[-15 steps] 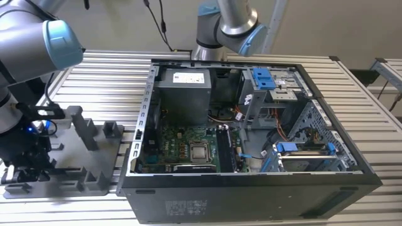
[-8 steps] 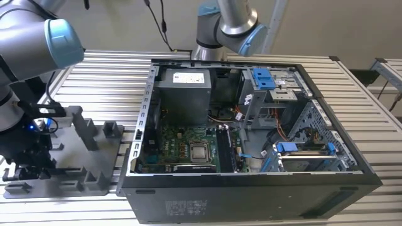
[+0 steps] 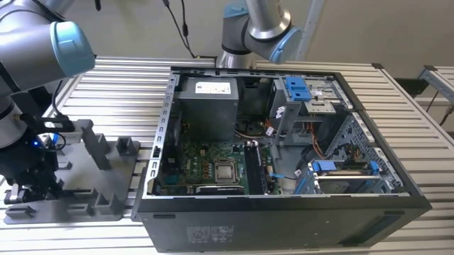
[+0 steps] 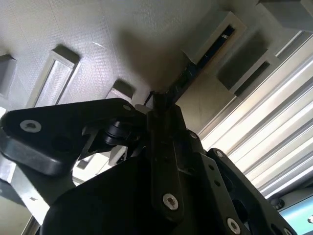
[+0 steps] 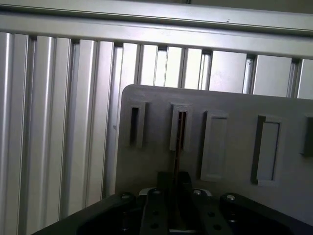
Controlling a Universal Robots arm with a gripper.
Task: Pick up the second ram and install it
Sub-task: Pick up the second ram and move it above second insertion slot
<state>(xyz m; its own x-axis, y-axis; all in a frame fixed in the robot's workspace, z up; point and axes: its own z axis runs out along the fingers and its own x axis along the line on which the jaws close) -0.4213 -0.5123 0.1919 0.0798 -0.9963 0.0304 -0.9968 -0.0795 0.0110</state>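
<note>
Gripper [image 4: 157, 104] sits low over grey holder plate [image 5: 230, 98], at the exterior view's left, outside the PC case [image 3: 284, 223]. Fingers narrow, pinched on the second ram [image 5: 179, 128] w/ the thin dark strip running straight between them in both wrist views. No gap visible btw pads and stick.

Ram is edge-on; its far end sits in a raised slot [image 4: 222, 29] on the plate, near end in the fingers. Not lifted out yet. Neighbouring slots [image 5: 266, 149] on the plate look vacant.

Arm [image 3: 42, 48] w/ blue joint cap comes down from upper left of the exterior view to the plate. Plate lies on ribbed aluminium table [image 3: 120, 79], just beside the case's left wall. Tall grey post [image 3: 89, 141] stands on the plate behind the gripper.

Case lies open side up, well apart from the ram. Inside: green board [image 3: 202, 159], square silver chip [image 3: 226, 171] near its middle, grey power box [image 3: 207, 106] behind it, blue-tabbed drive cage [image 3: 301, 90] toward the exterior view's right. Another arm base [image 3: 255, 26] stands behind the case.
</note>
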